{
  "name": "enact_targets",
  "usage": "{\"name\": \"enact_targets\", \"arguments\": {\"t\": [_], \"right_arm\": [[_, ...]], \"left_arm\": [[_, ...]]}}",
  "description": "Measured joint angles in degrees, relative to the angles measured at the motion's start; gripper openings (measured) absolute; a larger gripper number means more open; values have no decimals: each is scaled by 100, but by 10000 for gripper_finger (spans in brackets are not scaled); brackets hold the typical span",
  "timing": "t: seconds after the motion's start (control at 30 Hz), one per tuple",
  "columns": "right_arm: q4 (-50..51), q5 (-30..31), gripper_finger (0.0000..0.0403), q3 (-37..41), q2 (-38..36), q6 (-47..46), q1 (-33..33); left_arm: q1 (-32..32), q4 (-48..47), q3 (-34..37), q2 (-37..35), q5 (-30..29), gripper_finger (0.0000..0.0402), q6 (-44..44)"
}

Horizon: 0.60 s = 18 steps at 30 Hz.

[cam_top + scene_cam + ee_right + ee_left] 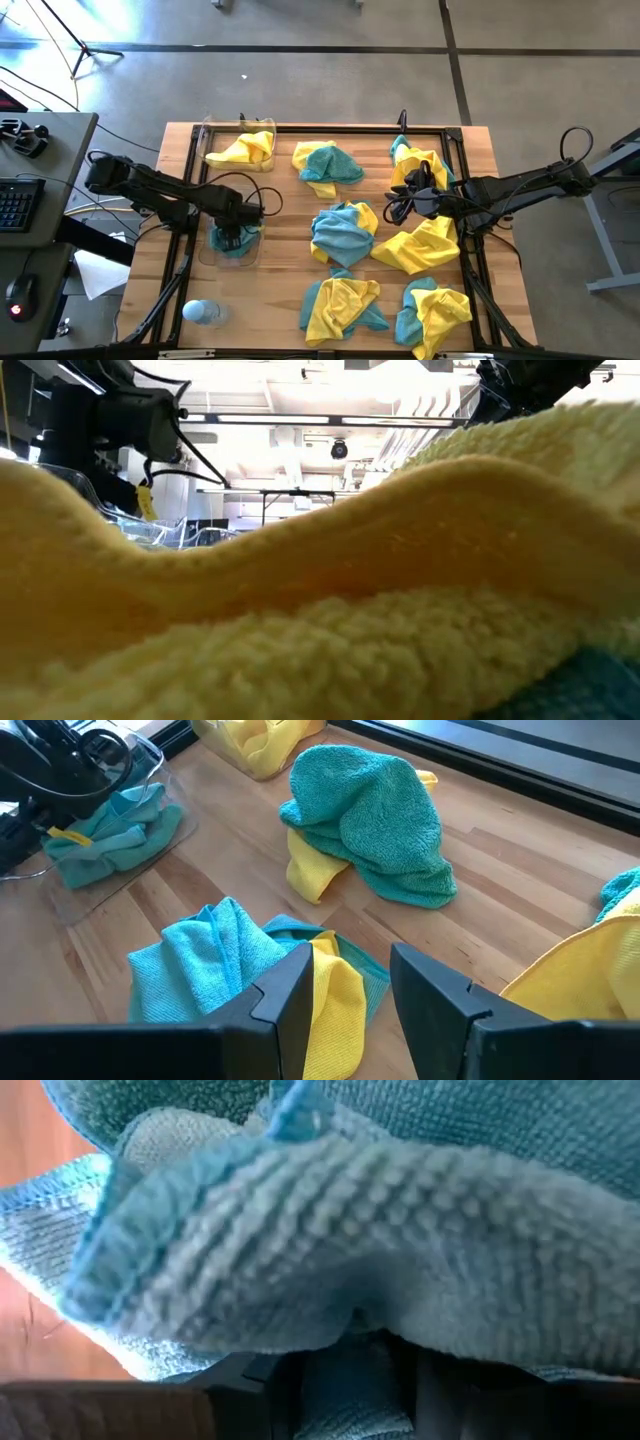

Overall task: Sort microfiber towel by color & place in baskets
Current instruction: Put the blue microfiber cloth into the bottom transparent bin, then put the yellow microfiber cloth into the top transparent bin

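Currently left gripper point(232, 240) is sitting down inside the clear plastic rectangular basket point(203, 256), fingers part open around a teal fuzzy microfiber towel point(380, 1260) that is bunching right against its wrist camera. Right gripper point(348, 982) is hovering released, jaws apart and holding nothing, just above a crumpled teal-and-yellow towel pile point(250, 970). Beyond it a teal towel draped over a yellow one point(375, 820) is lying on the wooden table point(520, 890). Farther off, a second clear basket point(212, 130) is holding yellow towels point(245, 150).

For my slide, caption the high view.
Left gripper sits part open around a teal towel in the near basket; right gripper hovers over mixed towels.
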<state>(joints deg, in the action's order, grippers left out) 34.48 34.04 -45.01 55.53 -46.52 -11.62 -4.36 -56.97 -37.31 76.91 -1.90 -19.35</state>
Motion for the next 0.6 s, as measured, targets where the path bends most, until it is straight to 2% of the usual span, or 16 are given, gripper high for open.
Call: {"name": "enact_targets", "arguments": {"t": [0.33,0.6], "right_arm": [[-2,-28,129,0,1,-39,-1],[-2,-46,129,0,2,-1161,-2]], "left_arm": [[-11,-1300,-926,-681,-15,133,-408],[-20,-1368,-1665,-1631,-23,133,-771]]}}
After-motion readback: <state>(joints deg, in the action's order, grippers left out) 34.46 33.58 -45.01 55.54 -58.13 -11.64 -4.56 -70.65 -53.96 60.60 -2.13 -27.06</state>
